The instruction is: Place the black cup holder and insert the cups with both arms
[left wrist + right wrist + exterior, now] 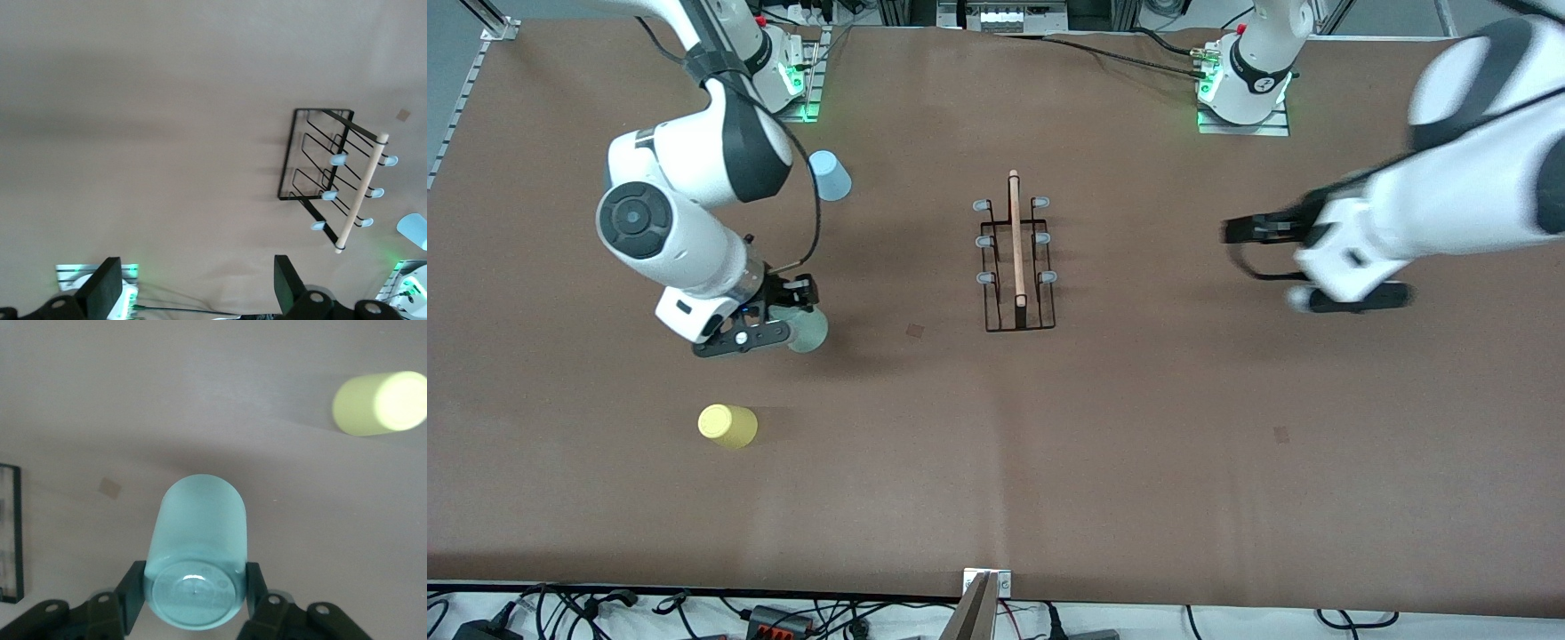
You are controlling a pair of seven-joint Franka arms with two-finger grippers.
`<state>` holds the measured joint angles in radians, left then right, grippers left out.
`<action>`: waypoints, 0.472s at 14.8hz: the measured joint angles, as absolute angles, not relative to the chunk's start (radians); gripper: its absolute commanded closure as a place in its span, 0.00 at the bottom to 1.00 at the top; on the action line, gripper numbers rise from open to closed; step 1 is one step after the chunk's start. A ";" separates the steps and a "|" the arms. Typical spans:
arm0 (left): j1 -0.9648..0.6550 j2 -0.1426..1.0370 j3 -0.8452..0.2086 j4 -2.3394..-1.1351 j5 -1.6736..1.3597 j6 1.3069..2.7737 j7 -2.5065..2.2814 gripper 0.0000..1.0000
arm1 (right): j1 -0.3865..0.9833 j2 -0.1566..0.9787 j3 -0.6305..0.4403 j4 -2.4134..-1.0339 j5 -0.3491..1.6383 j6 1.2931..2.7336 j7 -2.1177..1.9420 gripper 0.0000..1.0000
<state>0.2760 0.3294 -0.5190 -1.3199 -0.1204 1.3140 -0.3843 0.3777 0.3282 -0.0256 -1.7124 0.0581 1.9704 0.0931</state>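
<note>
The black cup holder [1016, 267] stands in the middle of the table, its wooden rod on top, and shows in the left wrist view [333, 170]. My right gripper [791, 316] is shut on the pale grey-green cup [809, 331] near its base [197, 553], well above the table toward the right arm's end. The yellow cup [727, 426] stands nearer the front camera and appears in the right wrist view [377, 403]. The light blue cup [830, 175] stands near the right arm's base. My left gripper [1263, 265] hangs open and empty [197, 283] over bare table toward the left arm's end.
A brown mat [1138, 427] covers the table. The arms' bases with green lights stand along one edge [1245, 98], and cables run along the edge nearest the front camera. One side of the holder's frame [17, 533] shows in the right wrist view.
</note>
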 measured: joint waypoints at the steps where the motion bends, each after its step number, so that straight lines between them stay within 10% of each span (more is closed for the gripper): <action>1: 0.312 0.329 -0.519 -1.303 -0.089 1.294 -0.353 0.00 | 0.400 0.328 -0.025 -1.710 0.058 1.970 0.093 0.72; 7: 0.351 0.310 -0.520 -1.283 0.005 1.275 -0.330 0.00 | 0.534 0.328 -0.023 -1.669 0.144 1.912 0.154 0.71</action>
<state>0.3508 0.3099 -0.5195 -1.2827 0.0050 1.2748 -0.3302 0.5338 0.3277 -0.0233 -1.6694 0.1439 1.9116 0.1538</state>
